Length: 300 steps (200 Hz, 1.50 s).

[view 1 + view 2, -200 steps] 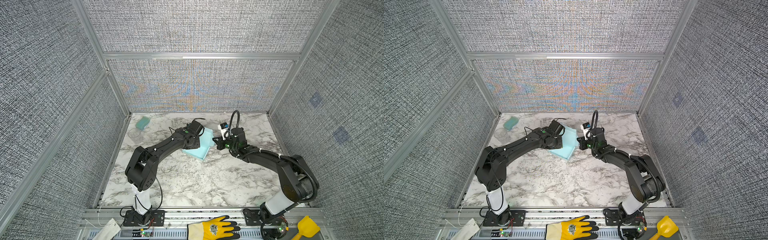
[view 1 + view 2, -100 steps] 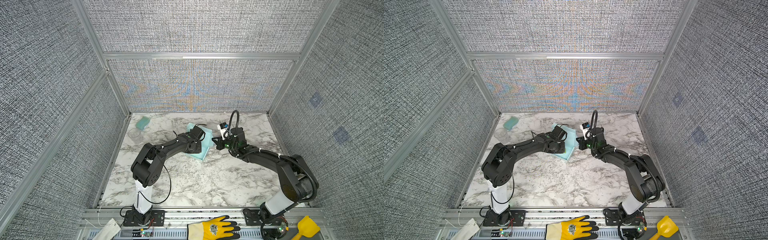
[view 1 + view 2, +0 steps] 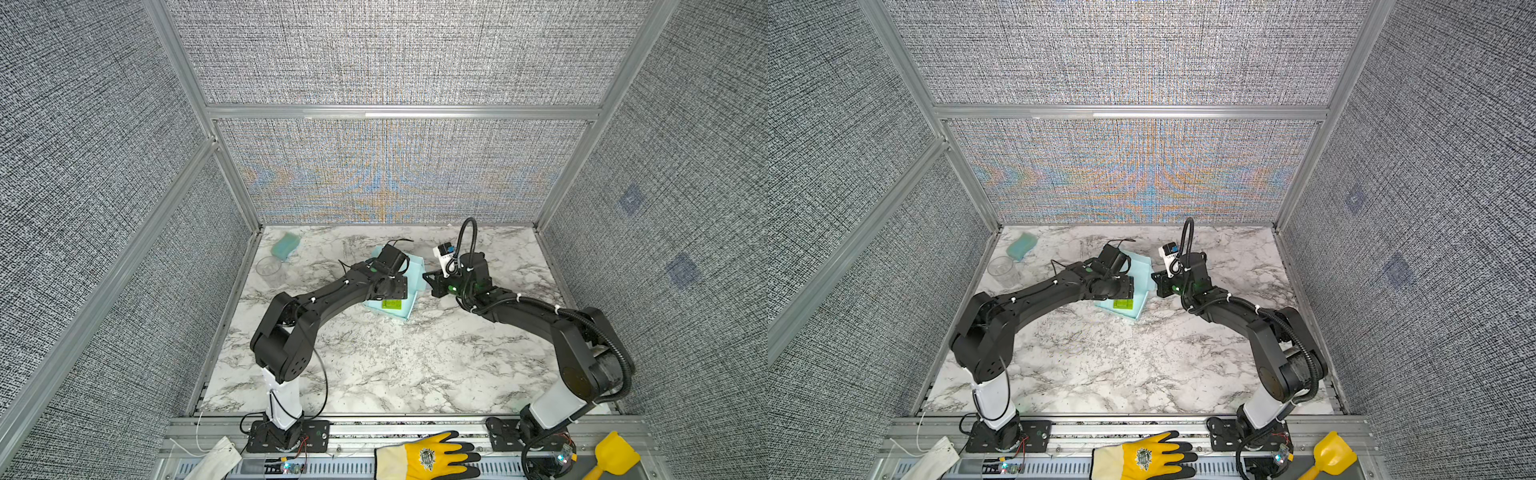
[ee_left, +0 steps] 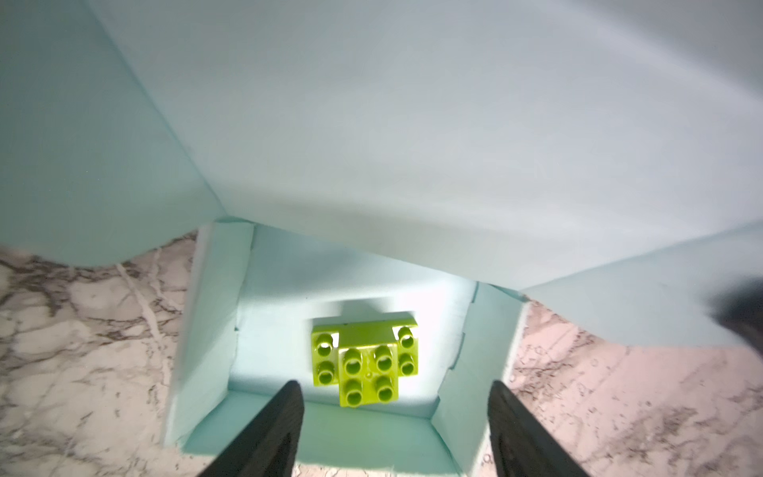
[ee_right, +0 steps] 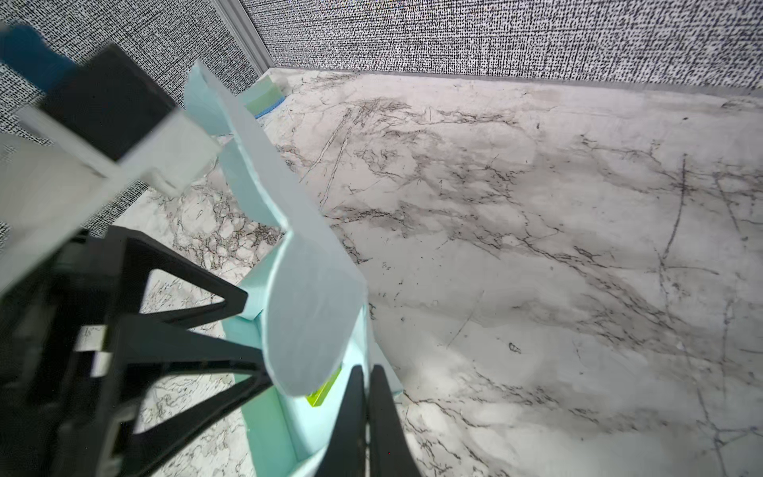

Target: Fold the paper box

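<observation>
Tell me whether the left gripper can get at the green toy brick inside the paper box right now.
Probably yes. The left gripper hangs open just above the green toy brick, which lies on the floor of the paper box; the lid flap stands raised, so nothing covers it.

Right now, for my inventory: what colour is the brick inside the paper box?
Lime green; the brick shows best in the left wrist view.

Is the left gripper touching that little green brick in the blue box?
Apart. The left wrist view shows the left gripper open, bare paper box floor between each finger and the green brick.
</observation>
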### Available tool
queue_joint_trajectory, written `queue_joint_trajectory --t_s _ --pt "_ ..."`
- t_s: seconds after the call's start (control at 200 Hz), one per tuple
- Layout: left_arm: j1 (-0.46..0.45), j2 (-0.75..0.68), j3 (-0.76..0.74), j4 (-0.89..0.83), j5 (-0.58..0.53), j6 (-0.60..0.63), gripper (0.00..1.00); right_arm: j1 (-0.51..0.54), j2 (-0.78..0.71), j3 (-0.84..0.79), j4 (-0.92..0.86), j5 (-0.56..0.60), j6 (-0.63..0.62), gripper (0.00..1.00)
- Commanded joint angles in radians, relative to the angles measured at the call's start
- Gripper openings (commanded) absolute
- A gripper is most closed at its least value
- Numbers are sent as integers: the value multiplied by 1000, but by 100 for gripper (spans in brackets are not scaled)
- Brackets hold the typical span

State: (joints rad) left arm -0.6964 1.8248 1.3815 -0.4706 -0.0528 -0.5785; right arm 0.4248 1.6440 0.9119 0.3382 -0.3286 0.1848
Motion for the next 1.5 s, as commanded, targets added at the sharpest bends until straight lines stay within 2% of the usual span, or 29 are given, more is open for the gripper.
queue_joint_trajectory --t_s 0.0,0.295,0.55,0.78,0.95,1.041,1.126,1.181,1.496 --pt "15 -68 -45 40 -23 29 75 -1 11 6 -19 0 -21 0" --pt "185 -195 -199 233 63 92 71 -1 9 57 -57 10 -50 0" --pt "273 -174 -244 421 219 204 74 -1 33 84 -70 -7 -51 0" --pt "309 -64 -175 455 317 298 70 -1 38 95 -65 -16 -43 0" --pt "323 -10 -145 457 403 376 61 -1 42 105 -70 -16 -46 0" --pt "322 -13 -168 496 432 378 51 -1 49 109 -68 -18 -40 0" --pt "322 -27 -192 526 457 365 48 -1 52 113 -68 -11 -35 0" --pt "323 -39 -212 555 472 351 42 -1 56 122 -77 -5 -32 0" --pt "322 -94 -298 588 408 290 30 1 61 140 -84 40 12 0"
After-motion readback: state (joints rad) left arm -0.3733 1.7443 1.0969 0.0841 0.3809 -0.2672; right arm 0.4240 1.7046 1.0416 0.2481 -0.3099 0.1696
